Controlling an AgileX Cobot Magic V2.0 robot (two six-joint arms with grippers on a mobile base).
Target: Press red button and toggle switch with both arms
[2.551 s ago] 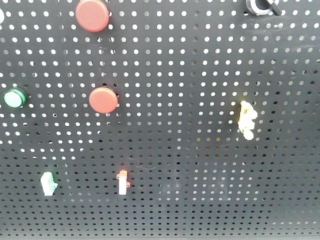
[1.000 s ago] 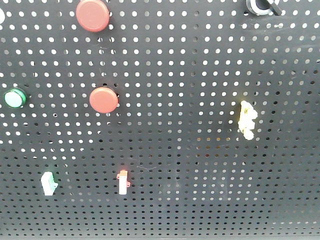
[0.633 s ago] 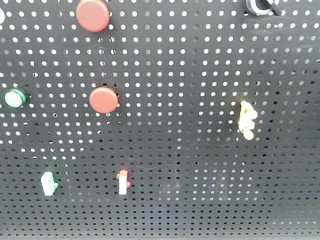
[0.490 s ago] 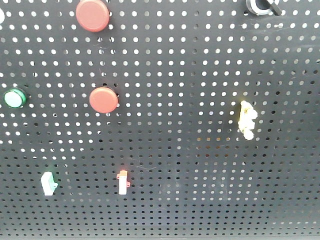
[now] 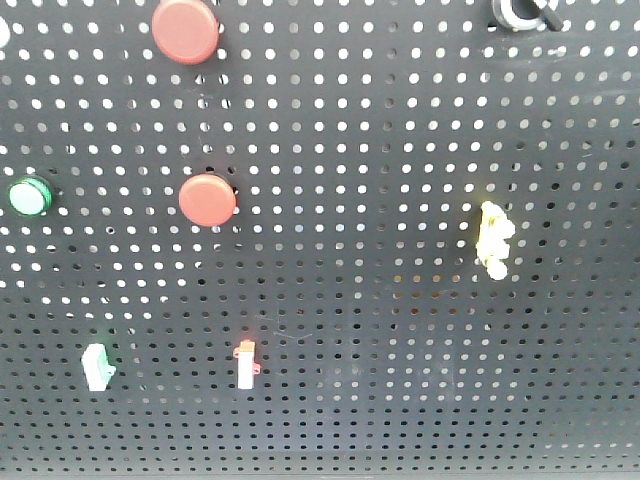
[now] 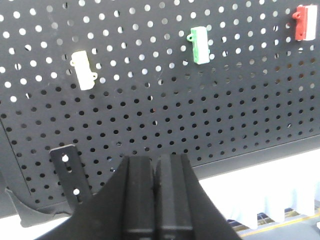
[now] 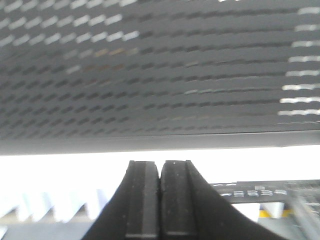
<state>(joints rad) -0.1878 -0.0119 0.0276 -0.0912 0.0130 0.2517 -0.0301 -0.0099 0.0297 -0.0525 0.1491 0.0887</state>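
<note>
Nothing has changed on the pegboard (image 5: 400, 330): red button (image 5: 207, 199) unpressed at left-centre, toggle switch (image 5: 520, 12) untouched at top right. Our left gripper (image 6: 156, 192) and right gripper (image 7: 160, 197) are both closed, empty, below the board.

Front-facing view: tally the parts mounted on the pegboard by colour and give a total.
Red round buttons: 2
Green round button: 1
Yellow knobbly piece: 1
White tab with green base: 1
White tab with red base: 1
Black toggle switch, cut off at the top edge: 1
Total: 7
</note>
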